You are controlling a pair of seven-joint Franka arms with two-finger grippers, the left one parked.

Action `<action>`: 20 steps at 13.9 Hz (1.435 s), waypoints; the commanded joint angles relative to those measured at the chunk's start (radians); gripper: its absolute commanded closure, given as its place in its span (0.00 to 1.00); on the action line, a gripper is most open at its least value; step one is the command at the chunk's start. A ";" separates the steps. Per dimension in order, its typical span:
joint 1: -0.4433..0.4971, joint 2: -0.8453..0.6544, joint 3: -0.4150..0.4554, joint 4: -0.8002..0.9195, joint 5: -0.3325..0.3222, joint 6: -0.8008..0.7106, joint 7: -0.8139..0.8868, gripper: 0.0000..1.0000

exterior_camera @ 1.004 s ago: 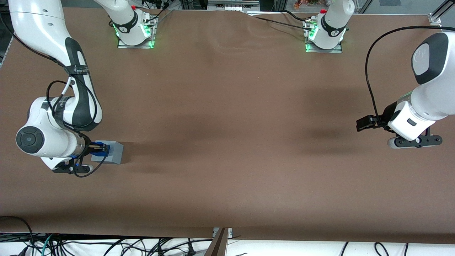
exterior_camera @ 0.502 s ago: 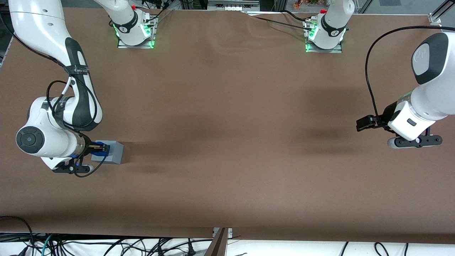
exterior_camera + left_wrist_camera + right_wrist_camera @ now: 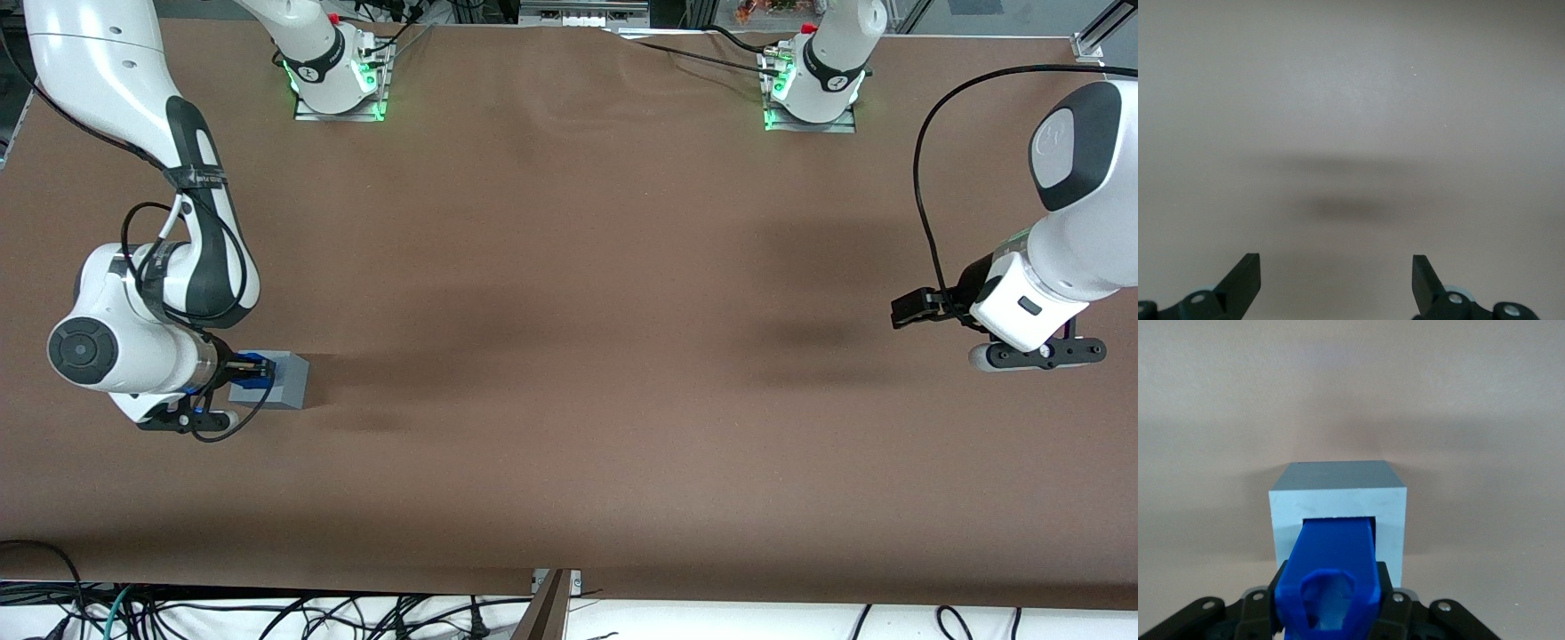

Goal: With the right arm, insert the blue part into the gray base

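Observation:
The gray base (image 3: 289,380) sits on the brown table toward the working arm's end. In the right wrist view the gray base (image 3: 1338,500) turns its square recess toward the camera. The blue part (image 3: 1333,570) reaches into that recess with its leading end. Only a small piece of the blue part (image 3: 256,366) shows in the front view, right against the base. My right gripper (image 3: 245,373) is shut on the blue part, one black finger on each side of it (image 3: 1331,590). The part's end inside the recess is hidden.
Two arm mounts with green lights (image 3: 338,84) (image 3: 811,89) stand at the table's edge farthest from the front camera. The parked arm (image 3: 1058,258) hangs over its own end of the table. Cables (image 3: 178,613) lie below the table's near edge.
The right arm's wrist and elbow have shifted a little toward the gray base. The blue part and the base stay in nearly the same place.

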 commanded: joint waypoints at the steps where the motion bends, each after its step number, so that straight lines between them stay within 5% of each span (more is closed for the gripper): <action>1: 0.001 -0.001 0.005 -0.013 0.005 0.008 0.009 0.79; 3: 0.001 -0.002 0.003 -0.012 0.003 0.008 0.009 0.52; 4: 0.001 -0.004 0.003 -0.009 0.003 0.008 0.009 0.20; 5: 0.001 -0.004 0.003 -0.007 0.002 0.008 0.009 0.06; 12: -0.002 -0.069 0.003 -0.005 0.003 -0.008 -0.013 0.02; 20: 0.001 -0.330 0.022 0.033 0.002 -0.276 -0.019 0.01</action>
